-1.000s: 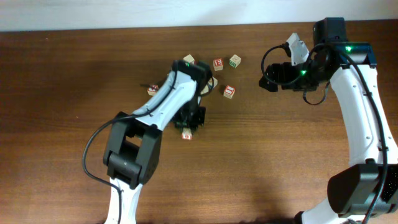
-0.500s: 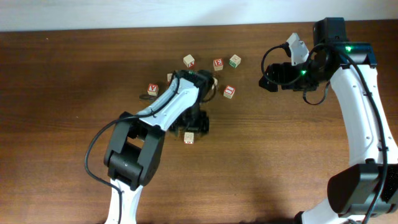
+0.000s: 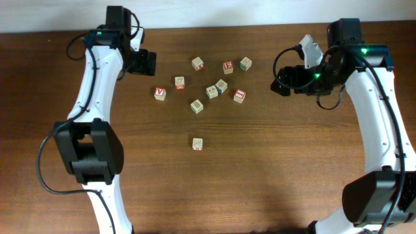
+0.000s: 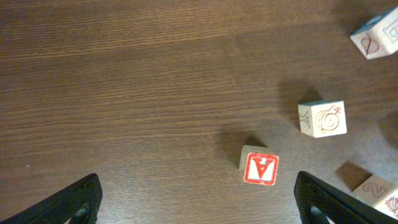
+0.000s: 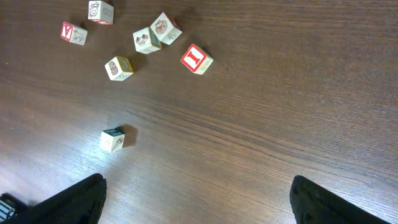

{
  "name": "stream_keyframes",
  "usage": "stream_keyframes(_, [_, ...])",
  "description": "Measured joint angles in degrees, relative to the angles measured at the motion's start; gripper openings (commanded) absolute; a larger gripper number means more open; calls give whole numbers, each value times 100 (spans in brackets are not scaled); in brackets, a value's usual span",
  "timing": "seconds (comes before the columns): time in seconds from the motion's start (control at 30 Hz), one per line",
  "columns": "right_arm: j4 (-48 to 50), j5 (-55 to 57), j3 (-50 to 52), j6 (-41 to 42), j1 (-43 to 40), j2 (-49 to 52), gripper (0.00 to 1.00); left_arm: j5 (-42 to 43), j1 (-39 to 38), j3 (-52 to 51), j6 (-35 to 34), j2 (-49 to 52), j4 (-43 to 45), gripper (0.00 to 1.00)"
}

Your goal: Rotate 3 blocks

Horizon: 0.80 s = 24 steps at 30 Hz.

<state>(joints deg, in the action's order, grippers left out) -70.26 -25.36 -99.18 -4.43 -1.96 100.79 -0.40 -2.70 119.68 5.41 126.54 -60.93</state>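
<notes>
Several small alphabet blocks lie scattered mid-table. The red-faced block with a white letter shows in the left wrist view, ahead of my open left gripper and apart from it. A pale block with a reddish snail print lies just beyond. Another pale block sits alone nearer the front. My left gripper hovers at the back left, holding nothing. On the right, my right gripper is open and empty.
Other cubes sit in the cluster: a pale one, a red-printed one, a green-faced one, a touching pair, a red-faced one and a pale one. The table's back edge runs behind them.
My left gripper has opened and left the lone pale block at the front of the cluster. The left arm has swung away to the back left. The right arm has not moved.
</notes>
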Motion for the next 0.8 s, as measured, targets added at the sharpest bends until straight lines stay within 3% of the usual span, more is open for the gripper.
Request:
stream_keyframes(0.2, [0, 57, 0, -2, 0, 2, 94, 623, -175, -17, 463, 942, -256, 90])
stream_keyframes(0.27, [0, 142, 0, -7, 0, 2, 94, 693, -236, -37, 487, 1119, -302, 84])
stream_keyframes(0.43, [0, 236, 0, -7, 0, 2, 94, 817, -470, -37, 498, 1246, -219, 45])
stream_keyframes(0.57, [0, 289, 0, -4, 0, 2, 94, 546, -662, -37, 144, 1255, -186, 33])
stream_keyframes(0.7, [-4, 306, 0, -4, 0, 2, 94, 98, -671, -37, -332, 1255, -396, 43])
stream_keyframes(0.8, [-24, 306, 0, -2, 0, 2, 94, 31, -673, -37, -168, 1259, -649, 44])
